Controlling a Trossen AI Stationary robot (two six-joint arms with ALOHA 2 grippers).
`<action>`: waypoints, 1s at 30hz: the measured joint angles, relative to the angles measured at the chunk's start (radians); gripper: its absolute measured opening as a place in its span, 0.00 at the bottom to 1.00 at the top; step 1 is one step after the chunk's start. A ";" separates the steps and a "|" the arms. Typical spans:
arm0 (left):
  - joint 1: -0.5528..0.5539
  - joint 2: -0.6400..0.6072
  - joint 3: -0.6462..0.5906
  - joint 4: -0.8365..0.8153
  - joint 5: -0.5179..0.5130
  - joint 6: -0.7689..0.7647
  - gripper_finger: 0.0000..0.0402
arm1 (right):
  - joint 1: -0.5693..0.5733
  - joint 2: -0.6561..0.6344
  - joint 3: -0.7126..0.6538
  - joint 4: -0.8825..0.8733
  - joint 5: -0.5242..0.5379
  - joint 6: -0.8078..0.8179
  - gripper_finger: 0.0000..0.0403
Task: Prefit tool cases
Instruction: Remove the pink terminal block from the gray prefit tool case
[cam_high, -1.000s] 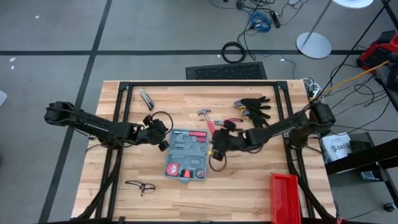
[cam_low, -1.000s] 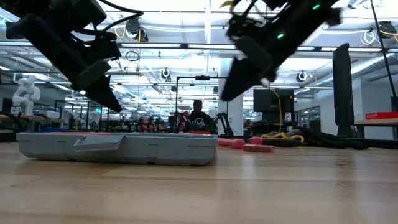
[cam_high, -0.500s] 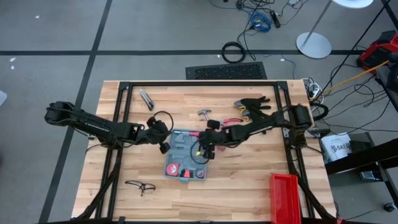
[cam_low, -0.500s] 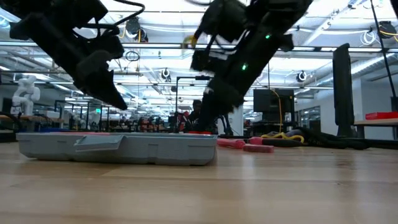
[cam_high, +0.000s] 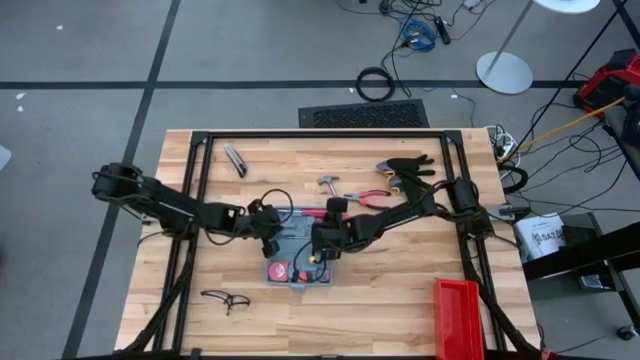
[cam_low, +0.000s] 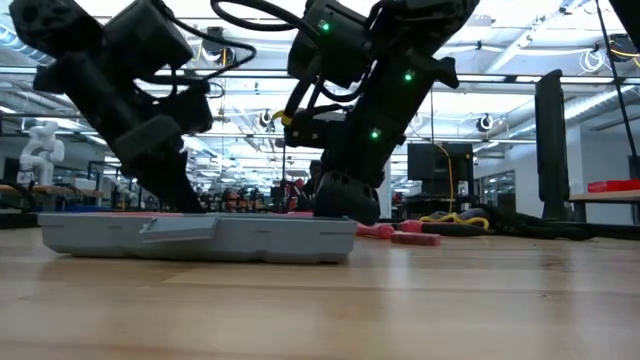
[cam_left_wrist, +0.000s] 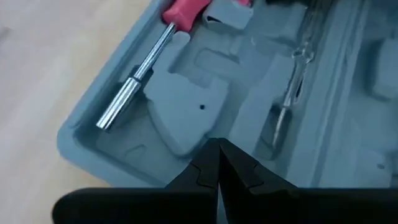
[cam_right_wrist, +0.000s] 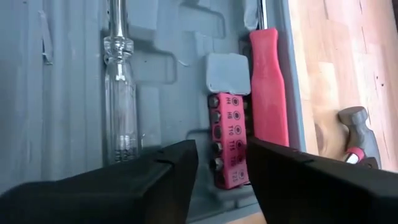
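The blue-grey tool case (cam_high: 300, 258) lies open and flat on the wooden table, its grey tray showing. In the tray lie a red-handled screwdriver (cam_left_wrist: 144, 65), a clear-handled screwdriver (cam_right_wrist: 121, 87) and a red bit holder (cam_right_wrist: 227, 140). My left gripper (cam_left_wrist: 217, 163) is shut, its tips low over the tray's far left part (cam_high: 276, 234). My right gripper (cam_right_wrist: 222, 171) is open and slants down over the tray's far right part. Its fingers stand on either side of the bit holder's near end. My left gripper's shut fingertips (cam_left_wrist: 214, 149) slant down from the table's left onto a raised moulding of the tray (cam_left_wrist: 180, 118); whether they touch it I cannot tell. My right gripper's open fingers (cam_right_wrist: 180, 165) are down at the tray beside the bit holder; touch cannot be told.
On the table beyond the case lie a hammer (cam_high: 330, 184), red-handled pliers (cam_high: 368, 197) and black gloves (cam_high: 410, 170). A utility knife (cam_high: 235, 158) lies far left. Safety glasses (cam_high: 225, 298) lie near left, and a red bin (cam_high: 458, 315) stands near right.
My right gripper has swung from beside the case's right edge toward the table's left and down, rolling, until it is low over the tray. My left gripper has dipped down and toward the case. In the low view the case has slid slightly sideways.
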 joint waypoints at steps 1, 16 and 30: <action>0.001 0.011 0.000 0.009 0.002 0.000 0.02 | 0.003 0.000 -0.001 -0.003 0.003 0.005 0.26; 0.002 0.032 0.000 0.024 0.020 0.001 0.02 | 0.049 -0.001 -0.005 0.020 0.120 0.112 0.00; 0.000 0.032 0.002 0.032 0.074 0.027 0.02 | -0.004 -0.008 -0.003 -0.004 -0.029 0.146 0.10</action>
